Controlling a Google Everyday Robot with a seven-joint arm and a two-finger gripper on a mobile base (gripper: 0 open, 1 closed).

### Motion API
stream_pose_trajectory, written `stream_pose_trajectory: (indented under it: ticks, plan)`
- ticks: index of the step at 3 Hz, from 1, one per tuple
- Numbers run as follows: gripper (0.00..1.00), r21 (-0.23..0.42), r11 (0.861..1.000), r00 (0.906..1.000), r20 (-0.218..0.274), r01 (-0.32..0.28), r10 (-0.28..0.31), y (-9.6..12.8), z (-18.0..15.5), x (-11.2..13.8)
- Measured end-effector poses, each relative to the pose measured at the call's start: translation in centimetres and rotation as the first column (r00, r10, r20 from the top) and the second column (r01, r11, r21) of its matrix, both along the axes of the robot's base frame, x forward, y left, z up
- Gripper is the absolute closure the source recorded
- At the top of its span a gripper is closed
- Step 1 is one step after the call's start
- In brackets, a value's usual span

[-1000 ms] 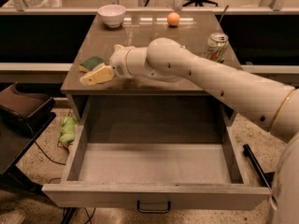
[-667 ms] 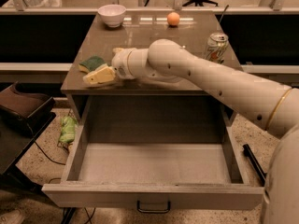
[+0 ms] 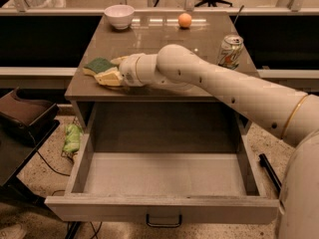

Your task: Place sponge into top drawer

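Observation:
The sponge (image 3: 99,64), dark green side up, lies flat at the left front of the brown table top (image 3: 164,41). My gripper (image 3: 112,69) is at the sponge's right end, low over the table, and looks open, with one cream finger (image 3: 106,77) in front of the sponge and the other behind it. The sponge rests on the table. The top drawer (image 3: 160,203) is pulled wide open below the table top and is empty inside. Its dark handle (image 3: 163,221) faces the camera.
A white bowl (image 3: 119,15), an orange ball (image 3: 185,19) and a soda can (image 3: 230,51) stand on the table. A light green plastic bundle (image 3: 73,138) lies on the floor left of the drawer, beside a dark chair (image 3: 24,114).
My gripper has shifted slightly down, its fingers closing on the sponge's right end. The sponge and the drawer have not moved.

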State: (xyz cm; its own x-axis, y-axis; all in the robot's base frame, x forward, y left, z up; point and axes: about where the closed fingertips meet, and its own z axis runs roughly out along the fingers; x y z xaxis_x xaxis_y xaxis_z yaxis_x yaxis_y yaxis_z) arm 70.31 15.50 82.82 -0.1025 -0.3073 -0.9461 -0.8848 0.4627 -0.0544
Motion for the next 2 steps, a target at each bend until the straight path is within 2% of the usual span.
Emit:
stream_pose_trajectory:
  ticks: [2]
  plan:
    - [0.94,0.001,1.0,1.0,-0.002,-0.007,0.007,0.46,-0.08,-0.17]
